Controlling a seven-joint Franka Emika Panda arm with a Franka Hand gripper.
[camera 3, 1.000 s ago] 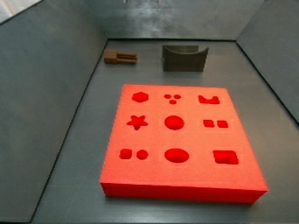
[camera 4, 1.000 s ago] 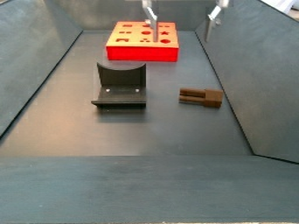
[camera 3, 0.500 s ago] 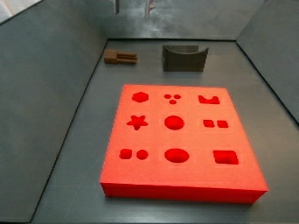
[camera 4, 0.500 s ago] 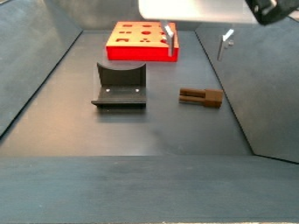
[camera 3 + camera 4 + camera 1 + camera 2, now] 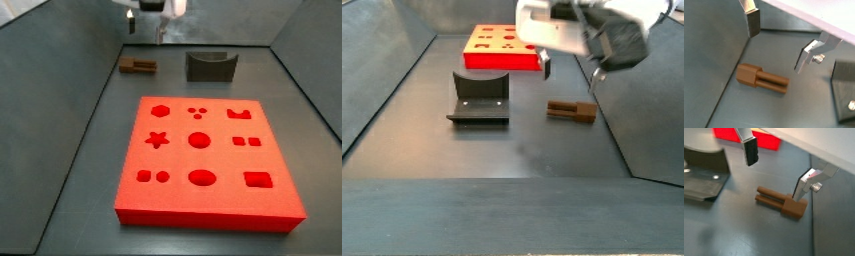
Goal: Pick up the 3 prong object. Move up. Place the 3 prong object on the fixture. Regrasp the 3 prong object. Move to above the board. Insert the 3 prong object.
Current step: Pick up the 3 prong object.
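Note:
The small brown 3 prong object (image 5: 136,66) lies flat on the dark floor near a side wall, also shown in the other side view (image 5: 571,111). My gripper (image 5: 569,76) hangs open above it, apart from it, with nothing between the fingers (image 5: 753,26). Both wrist views show the 3 prong object (image 5: 763,80) (image 5: 782,203) on the floor below the gripper (image 5: 776,52) (image 5: 774,181). The dark fixture (image 5: 210,66) (image 5: 478,98) stands beside the piece, with nothing on it. The red board (image 5: 201,160) (image 5: 505,47) lies flat beyond the fixture.
Grey walls (image 5: 60,90) enclose the floor on all sides; the 3 prong object lies close to one of them. An edge of the fixture (image 5: 701,173) and a corner of the board (image 5: 764,139) show in a wrist view.
The gripper has come down and moved across to above the 3 prong object. The piece, fixture and board have not moved.

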